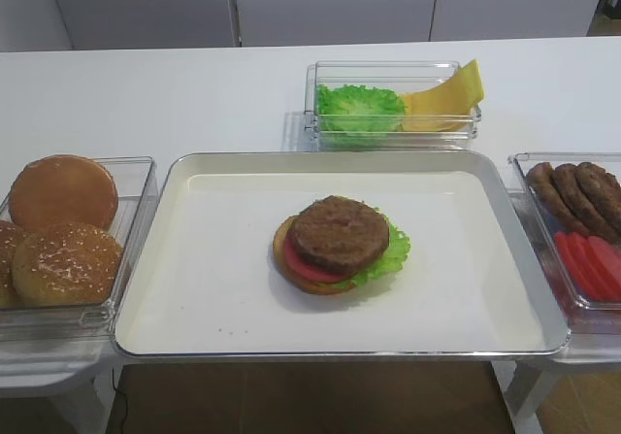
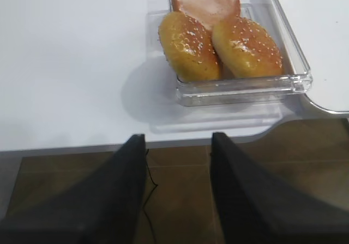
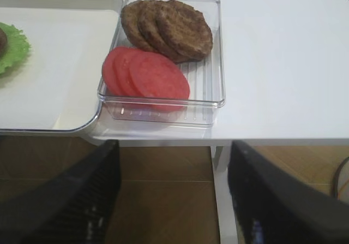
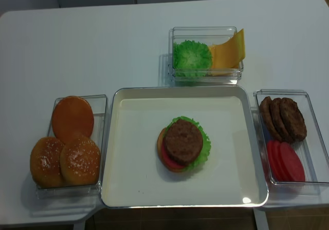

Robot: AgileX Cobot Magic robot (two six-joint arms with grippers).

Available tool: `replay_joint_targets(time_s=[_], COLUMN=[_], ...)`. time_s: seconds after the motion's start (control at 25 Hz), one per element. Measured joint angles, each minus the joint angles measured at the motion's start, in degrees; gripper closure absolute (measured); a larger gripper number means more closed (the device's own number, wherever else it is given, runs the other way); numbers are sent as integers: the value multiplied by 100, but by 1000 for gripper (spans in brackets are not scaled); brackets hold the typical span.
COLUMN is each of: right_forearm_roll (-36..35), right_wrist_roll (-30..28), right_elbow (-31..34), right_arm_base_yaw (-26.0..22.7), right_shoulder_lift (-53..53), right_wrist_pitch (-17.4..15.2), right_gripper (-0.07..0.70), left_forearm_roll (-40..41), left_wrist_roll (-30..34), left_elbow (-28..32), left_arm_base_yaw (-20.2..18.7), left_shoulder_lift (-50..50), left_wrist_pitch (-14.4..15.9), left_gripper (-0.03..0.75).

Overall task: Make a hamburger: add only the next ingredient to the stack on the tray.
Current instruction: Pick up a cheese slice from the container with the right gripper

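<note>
The yellow cheese slices (image 1: 446, 99) (image 4: 229, 52) lean in the right half of a clear bin behind the tray, beside the lettuce. The stack (image 1: 340, 245) (image 4: 183, 143) of bun, lettuce, tomato and brown patty sits in the middle of the cream-white tray (image 1: 223, 288) (image 4: 139, 163). My right gripper (image 3: 174, 162) hangs open over the floor in front of the table's edge, with nothing between its fingers. My left gripper (image 2: 179, 146) is open too, out past the front edge near the bun bin. Neither gripper shows in the high views.
A clear bin of sesame buns (image 1: 63, 230) (image 2: 218, 42) stands left of the tray. Right of it, a bin holds patties (image 3: 169, 28) and tomato slices (image 3: 147, 75). Green lettuce (image 1: 359, 112) fills the left half of the back bin.
</note>
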State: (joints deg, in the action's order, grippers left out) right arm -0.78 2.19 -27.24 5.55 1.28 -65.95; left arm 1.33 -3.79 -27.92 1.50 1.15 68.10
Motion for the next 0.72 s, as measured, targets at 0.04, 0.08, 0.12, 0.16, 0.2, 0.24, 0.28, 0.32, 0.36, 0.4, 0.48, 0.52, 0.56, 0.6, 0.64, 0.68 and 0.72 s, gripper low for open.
replay_joint_targets(time_s=[0.04,0.08,0.12,0.16,0.2,0.24,0.28,0.32,0.36,0.4,0.48,0.52,0.56,0.6,0.64,0.68,0.72], right_forearm_roll=[0,0,0,0,0,0,0,0,0,0,0,0,0,0,0,0,0], right_wrist_roll=[0,0,0,0,0,0,0,0,0,0,0,0,0,0,0,0,0], right_elbow=[0,0,0,0,0,0,0,0,0,0,0,0,0,0,0,0,0], right_arm_base_yaw=[0,0,0,0,0,0,0,0,0,0,0,0,0,0,0,0,0], right_shoulder_lift=[0,0,0,0,0,0,0,0,0,0,0,0,0,0,0,0,0], right_wrist_pitch=[0,0,0,0,0,0,0,0,0,0,0,0,0,0,0,0,0], right_gripper=[165,164,164,165,164,164,164,164,164,164,164,164,164,164,164,165,164], left_forearm_roll=[0,0,0,0,0,0,0,0,0,0,0,0,0,0,0,0,0], left_wrist_roll=[0,0,0,0,0,0,0,0,0,0,0,0,0,0,0,0,0], left_elbow=[0,0,0,0,0,0,0,0,0,0,0,0,0,0,0,0,0], left_arm_base_yaw=[0,0,0,0,0,0,0,0,0,0,0,0,0,0,0,0,0], left_shoulder_lift=[0,0,0,0,0,0,0,0,0,0,0,0,0,0,0,0,0], left_wrist_pitch=[0,0,0,0,0,0,0,0,0,0,0,0,0,0,0,0,0], left_gripper=[417,416,417,417,417,417,417,416,417,417,417,417,417,417,417,417,417])
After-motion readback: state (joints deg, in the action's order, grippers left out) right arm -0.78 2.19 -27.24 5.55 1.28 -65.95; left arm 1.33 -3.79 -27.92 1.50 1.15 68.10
